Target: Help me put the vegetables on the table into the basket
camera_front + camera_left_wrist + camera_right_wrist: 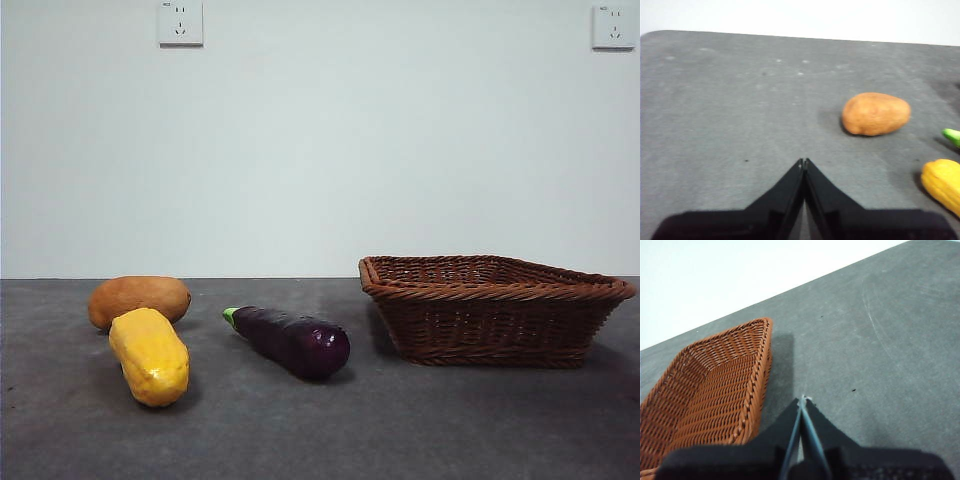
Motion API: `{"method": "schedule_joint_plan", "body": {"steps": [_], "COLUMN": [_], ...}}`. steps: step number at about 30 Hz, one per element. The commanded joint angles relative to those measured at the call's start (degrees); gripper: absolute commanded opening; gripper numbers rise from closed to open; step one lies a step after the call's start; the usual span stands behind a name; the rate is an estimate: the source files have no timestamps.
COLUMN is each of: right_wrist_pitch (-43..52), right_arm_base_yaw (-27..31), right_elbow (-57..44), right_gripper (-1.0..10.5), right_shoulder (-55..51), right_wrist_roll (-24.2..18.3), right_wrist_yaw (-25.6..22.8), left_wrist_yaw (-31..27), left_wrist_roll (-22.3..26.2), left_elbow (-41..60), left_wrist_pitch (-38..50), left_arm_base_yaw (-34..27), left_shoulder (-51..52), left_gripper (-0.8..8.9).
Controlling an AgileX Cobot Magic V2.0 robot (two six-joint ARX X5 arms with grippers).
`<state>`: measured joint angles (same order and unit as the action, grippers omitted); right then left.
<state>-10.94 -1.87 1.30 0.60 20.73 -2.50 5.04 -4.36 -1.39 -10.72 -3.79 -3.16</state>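
Three veg, potato (139, 299), corn (150, 355), eggplant (290, 340), on table (330, 430) beside basket (495, 310); both grippers, left (803, 161) & right (802, 400), pressed together.

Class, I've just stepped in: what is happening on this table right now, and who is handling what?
Nothing is being handled yet. The oval brown potato, the ribbed yellow corn cob and the glossy dark purple eggplant all lie on the dark grey table, beside the shallow brown woven wicker basket, which shows nothing inside. The left gripper hangs shut above bare table near the potato; the right gripper hangs shut beside the basket. Neither holds anything.
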Motion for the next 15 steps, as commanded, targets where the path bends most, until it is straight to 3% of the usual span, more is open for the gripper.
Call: {"method": "schedule_joint_plan", "body": {"steps": [1, 11, 15], "right_wrist_pitch": [-1.2, -1.1, -1.1], "right_arm_base_yaw": [0.0, 0.0, 0.0], "right_elbow": [0.9, 7.6, 10.8], "right_gripper": [0.0, 0.0, 0.0], "right_shoulder": [0.3, 9.1, 15.4], "right_wrist_roll": [3.3, 3.0, 3.0], "right_wrist_yaw": [0.1, 0.2, 3.3], "left_wrist_yaw": [1.1, 1.4, 2.2], "left_wrist_roll": [-1.0, -3.0, -3.1], "left_elbow": [0.4, -2.9, -4.8], "left_wrist_pitch": [0.5, 0.5, 0.5], "left_arm_base_yaw": [-0.1, -0.1, -0.2], "left_shoulder": [-0.2, -6.4, -11.1], "left_gripper": [-0.05, -0.06, -0.06]}}
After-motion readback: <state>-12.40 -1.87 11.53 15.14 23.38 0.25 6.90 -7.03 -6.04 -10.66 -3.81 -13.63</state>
